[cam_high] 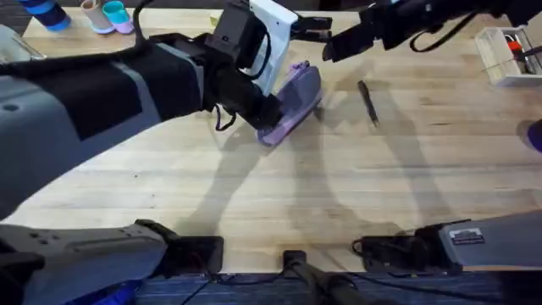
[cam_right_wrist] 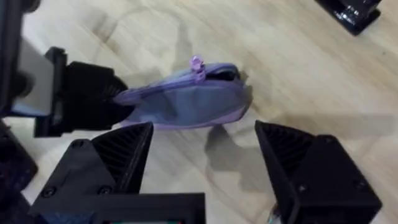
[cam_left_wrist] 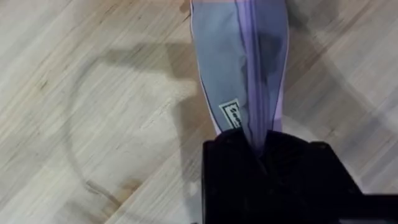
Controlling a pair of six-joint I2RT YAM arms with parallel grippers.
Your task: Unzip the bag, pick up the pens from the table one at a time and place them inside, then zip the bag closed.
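Holding the bag [cam_high: 292, 100] by one end with our left gripper [cam_left_wrist: 261, 146]: jaws clamped tight on the fabric at the zip line, bag lying on the table [cam_high: 279, 195] near the far middle. Our right gripper [cam_right_wrist: 202, 162] hangs just above the other end, jaws spread wide and empty, the bag's free end framed between the two fingers.

Zip pull [cam_right_wrist: 197, 63] sits near the free end, and a small dark gap shows just past it, so we judge the zip as barely started or only cracked. Opening it looks like the step in hand. One pen [cam_high: 367, 102] lies on the table just beside the bag, on the right arm's side, clear of both grippers.

Risks from here:
- The pull tab is small and stands off the fabric. If we close on the bag body instead of the tab, we just pinch cloth and nothing slides.
- The left clamp sits right on the zip line. If the slider has to travel toward it, the fingers may block the end of the run and leave the mouth too short for the pen.
- Pulling hard against a soft bag could drag it out of the left grip, or bunch the fabric and jam the slider.
- Right arm sweeping low could knock the pen away.
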